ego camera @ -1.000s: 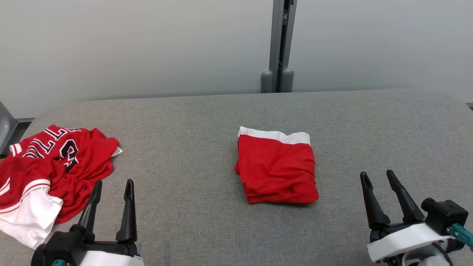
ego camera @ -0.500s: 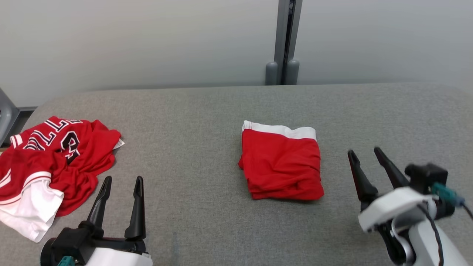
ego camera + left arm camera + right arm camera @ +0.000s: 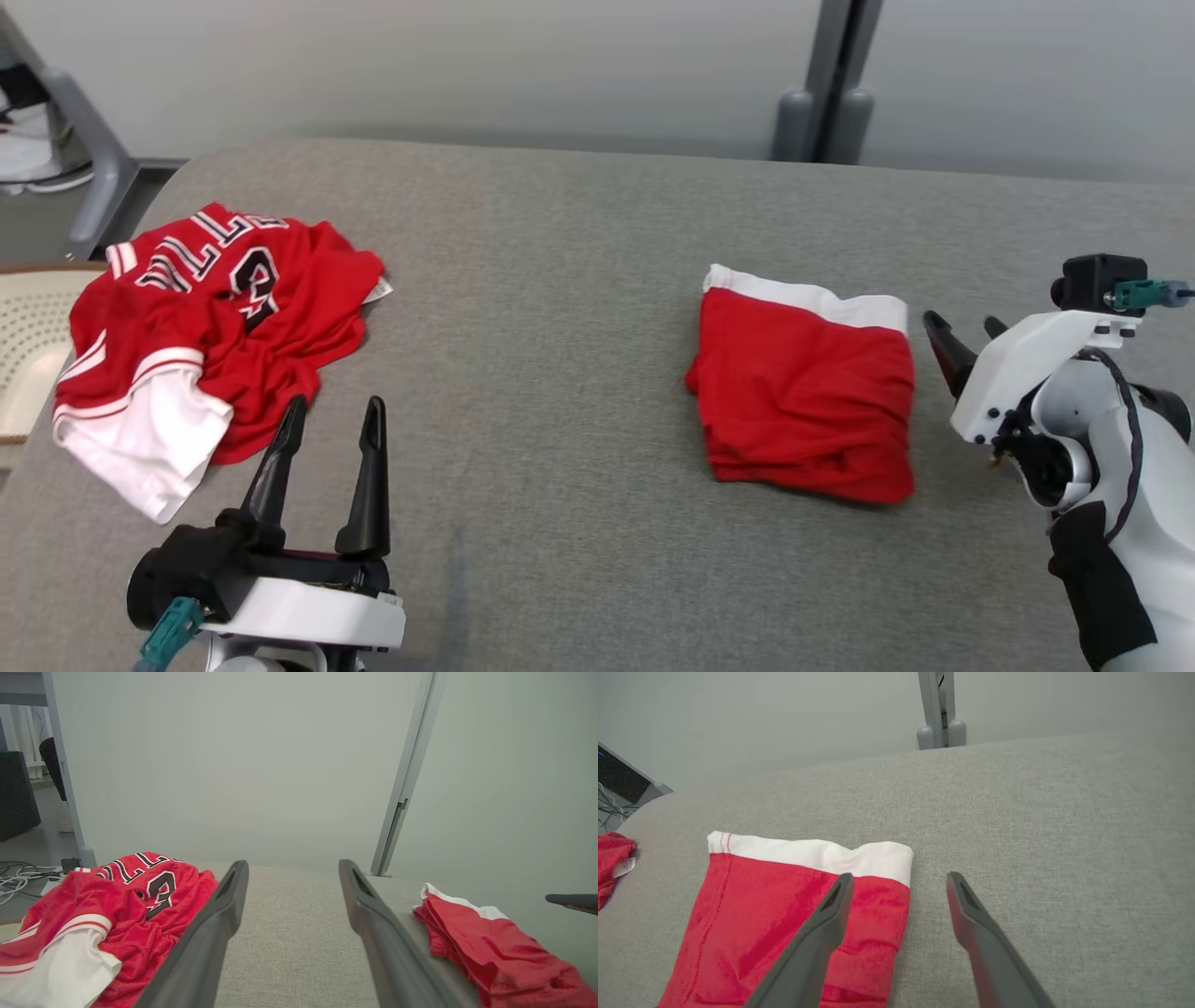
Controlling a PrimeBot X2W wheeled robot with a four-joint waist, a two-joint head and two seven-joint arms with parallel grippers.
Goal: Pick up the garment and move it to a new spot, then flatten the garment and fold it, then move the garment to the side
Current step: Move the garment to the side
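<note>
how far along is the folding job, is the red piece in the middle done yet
Folding looks done: the red garment lies as a compact rectangle. In hand: nothing is gripped; the open right end effector hovers at its right edge, and the left end effector is open too. Remaining: shifting it aside. The crumpled jersey lies unfolded.

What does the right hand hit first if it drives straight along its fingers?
Probably the folded red garment. The right hand is open and angled down at the corner of its white band, straddling the garment's edge, with bare grey table on the other side. Depth is unclear.
</note>
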